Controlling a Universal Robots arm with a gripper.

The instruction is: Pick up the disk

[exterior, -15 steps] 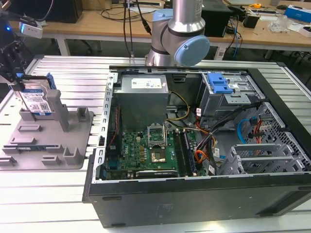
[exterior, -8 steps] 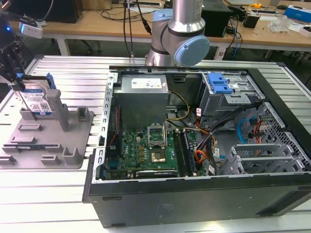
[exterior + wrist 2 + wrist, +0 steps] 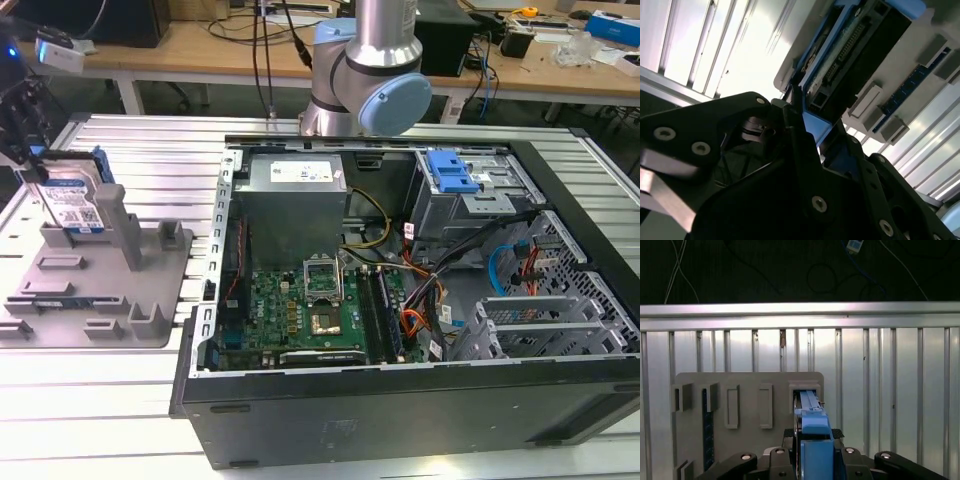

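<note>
In the exterior view, nearest the camera, an open computer case (image 3: pixel 400 400) lies on its side on the ribbed metal table (image 3: pixel 140 400). It holds a green motherboard (image 3: pixel 300 310), a grey power supply (image 3: pixel 295 200), bundles of coloured cables (image 3: pixel 420 300) and, in its far corner, a blue plastic drive-bay bracket (image 3: pixel 450 172) on grey metal. Just behind the case stands the robot arm's base joint (image 3: pixel 370 80) with its blue cap.

At the exterior view's left, apart from the case, a grey plastic fixture plate (image 3: pixel 95 290) with upright posts lies flat on the table. A tall grey post (image 3: pixel 122 228) rises just beside the disk on the side toward the case, and lower blocks surround it.

The disk (image 3: pixel 70 205) stands on edge at the far end of the fixture plate, its white-and-blue label facing the camera and its blue side rails showing at top and side. The gripper (image 3: pixel 25 150) comes down on it from above, at the picture's left edge.

In both wrist views the black jaws are clamped on the disk: in the first wrist view the gripper (image 3: pixel 812 452) closes on either side of the disk's blue rail (image 3: pixel 812 432), with the fixture plate (image 3: pixel 745 395) beneath; in the second wrist view the gripper (image 3: pixel 805 130) pinches the blue edge of the disk (image 3: pixel 850 45), whose lower end sits at the plate (image 3: pixel 910 65). Beyond the table stand wooden benches (image 3: pixel 200 45) with cables and boxes.
</note>
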